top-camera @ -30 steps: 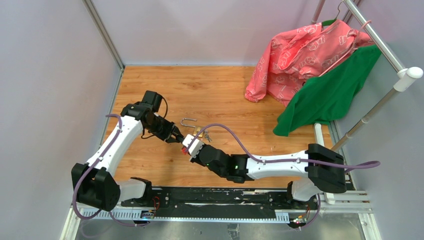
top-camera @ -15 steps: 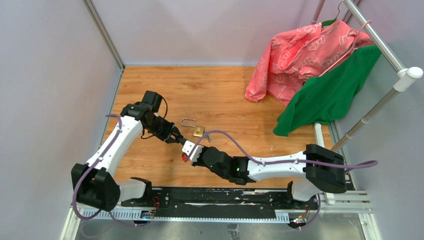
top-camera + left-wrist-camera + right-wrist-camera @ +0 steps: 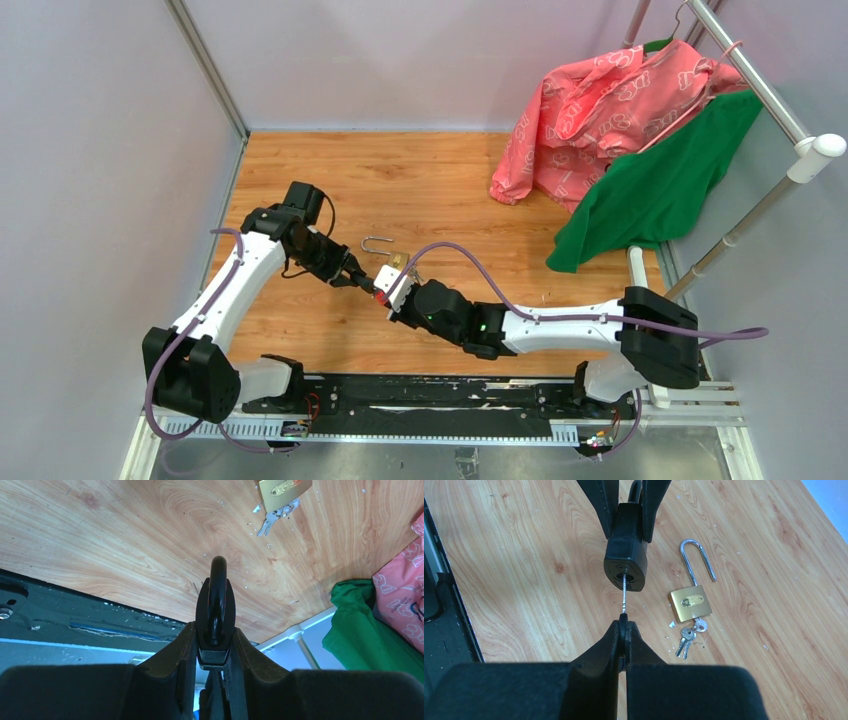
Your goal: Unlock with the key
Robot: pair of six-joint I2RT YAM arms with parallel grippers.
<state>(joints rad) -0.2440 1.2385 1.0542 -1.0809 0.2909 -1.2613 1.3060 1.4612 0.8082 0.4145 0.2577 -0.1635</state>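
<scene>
My left gripper (image 3: 356,279) is shut on a black padlock (image 3: 626,565) and holds it above the wooden table, keyhole end toward the right arm. In the left wrist view the padlock (image 3: 216,607) sits clamped between both fingers. My right gripper (image 3: 624,624) is shut on a small key (image 3: 624,594). The key's thin metal blade points straight at the padlock, and its tip meets the keyhole. In the top view the right gripper (image 3: 388,290) sits right next to the left one.
A brass padlock (image 3: 690,603) with its shackle swung open lies on the table (image 3: 450,190) beside a small bunch of keys (image 3: 686,638). Pink (image 3: 600,110) and green (image 3: 660,185) garments hang from a rack at the back right. A black rail (image 3: 420,395) runs along the near edge.
The right gripper has turned a little since half a second ago. It has stayed at the black padlock. The left arm has stayed still.
</scene>
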